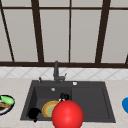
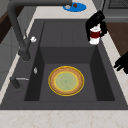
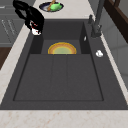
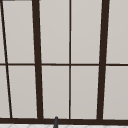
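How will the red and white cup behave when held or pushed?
The cup looks small and rigid, so probably light. Its smooth wall may slip in the right hand curled round it. Taller than wide, it could tip if pushed.

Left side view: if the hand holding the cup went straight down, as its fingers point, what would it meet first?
Probably the sink's front rim, with the cup in the right hand touching first; depth is unclear.
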### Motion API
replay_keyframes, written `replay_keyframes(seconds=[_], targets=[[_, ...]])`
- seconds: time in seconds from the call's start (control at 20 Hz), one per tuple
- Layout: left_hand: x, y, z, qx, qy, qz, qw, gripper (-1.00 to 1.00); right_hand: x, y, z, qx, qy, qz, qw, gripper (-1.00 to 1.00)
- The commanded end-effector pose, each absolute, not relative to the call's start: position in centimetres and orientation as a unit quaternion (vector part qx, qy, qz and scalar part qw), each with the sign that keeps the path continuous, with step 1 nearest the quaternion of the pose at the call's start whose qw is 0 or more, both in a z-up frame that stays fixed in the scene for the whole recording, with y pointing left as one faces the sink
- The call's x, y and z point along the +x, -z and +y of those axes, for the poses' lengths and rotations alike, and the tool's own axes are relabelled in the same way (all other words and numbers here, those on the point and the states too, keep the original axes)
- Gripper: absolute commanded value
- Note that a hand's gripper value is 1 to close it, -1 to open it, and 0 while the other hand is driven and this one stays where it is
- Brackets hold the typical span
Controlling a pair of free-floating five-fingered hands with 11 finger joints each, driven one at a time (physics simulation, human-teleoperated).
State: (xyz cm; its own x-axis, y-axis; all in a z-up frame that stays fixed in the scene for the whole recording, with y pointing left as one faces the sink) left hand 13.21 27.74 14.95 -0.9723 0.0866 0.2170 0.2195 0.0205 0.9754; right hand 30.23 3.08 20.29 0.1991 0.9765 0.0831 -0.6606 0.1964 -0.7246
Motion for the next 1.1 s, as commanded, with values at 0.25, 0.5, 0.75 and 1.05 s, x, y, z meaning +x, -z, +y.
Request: replay_keyframes(seconds=[0.25,0.5,0.75,1.05], targets=[[13.2,-14.9,27.7,-0.107,0.692,-0.713,0.048,0.00,35.0,-14.8,7.6,-0.292,-0.560,-0.304,0.713,1.00],[13.2,-14.9,27.7,-0.107,0.692,-0.713,0.048,0.00,38.1,-11.9,8.8,-0.286,-0.558,-0.313,0.713,1.00],[13.2,-14.9,27.7,-0.107,0.692,-0.713,0.048,0.00,39.0,-7.6,9.8,-0.285,-0.558,-0.312,0.714,1.00],[13.2,-14.9,27.7,-0.107,0.692,-0.713,0.048,0.00,41.2,-2.9,10.0,-0.290,-0.556,-0.325,0.708,1.00]])
